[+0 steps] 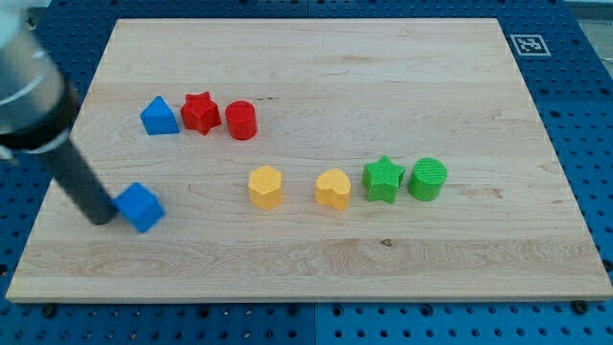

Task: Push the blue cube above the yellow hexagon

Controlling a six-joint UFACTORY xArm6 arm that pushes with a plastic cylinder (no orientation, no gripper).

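The blue cube (141, 206) sits at the view's lower left of the wooden board (316, 259). My tip (102, 217) is at the cube's left side, touching or nearly touching it. The yellow hexagon (265, 186) lies to the right of the cube, near the board's middle, with a clear gap between them. The dark rod runs up and left from the tip toward the view's top left corner.
A blue triangle (159, 116), a red star (200, 112) and a red cylinder (241, 121) stand in a row at the upper left. A yellow heart (333, 189), a green star (381, 178) and a green cylinder (427, 179) line up right of the hexagon.
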